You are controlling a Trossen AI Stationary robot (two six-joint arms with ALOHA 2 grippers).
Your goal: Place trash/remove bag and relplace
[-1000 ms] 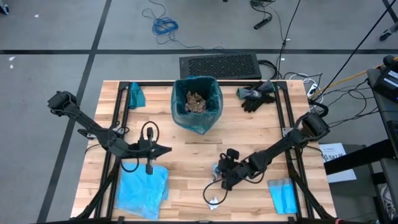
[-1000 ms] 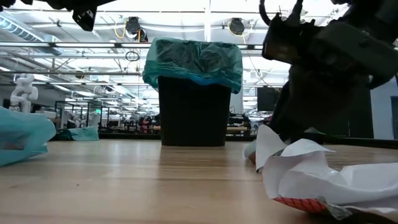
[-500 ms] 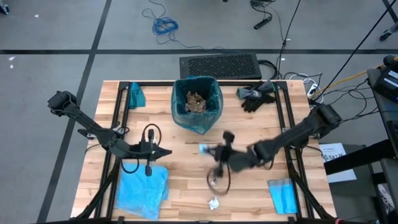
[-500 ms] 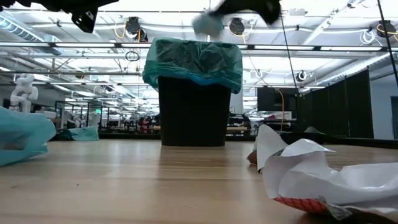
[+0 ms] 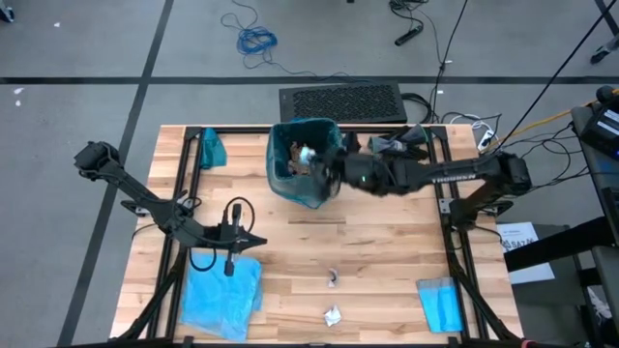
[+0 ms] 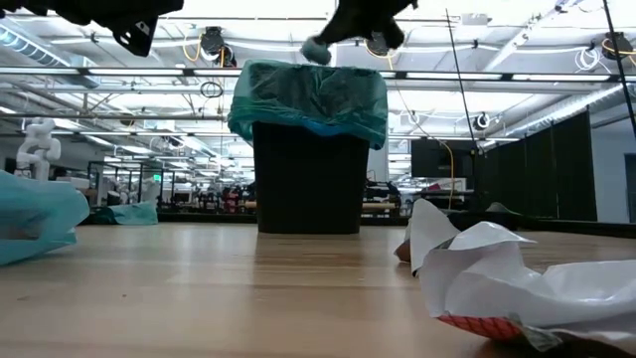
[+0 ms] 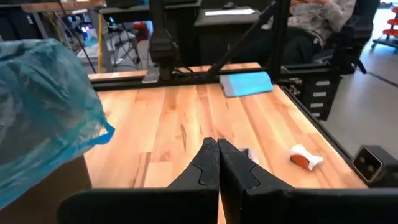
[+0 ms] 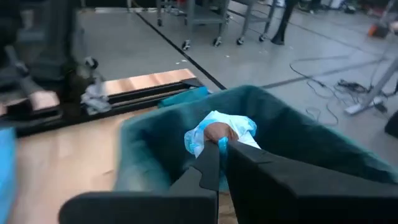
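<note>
In the right wrist view, the right gripper (image 8: 219, 144) is clamped on a pale blue-white wrapper (image 8: 217, 132) over the open teal bag (image 8: 298, 134); the high view blurs this at upper centre. The left gripper (image 7: 217, 144), fingers pressed together on nothing, hovers left of centre. The low view cuts off a white scrap (image 6: 497, 273) at lower right, and the bin's contents are hidden there.

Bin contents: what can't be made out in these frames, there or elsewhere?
- Trash inside the bag: high view, partly covered by the right tool and its wrapper; low view, hidden by the bin wall.
- Scraps on the table: high view, too small to identify.
- Right tool: low view, cut off by the top edge.
</note>
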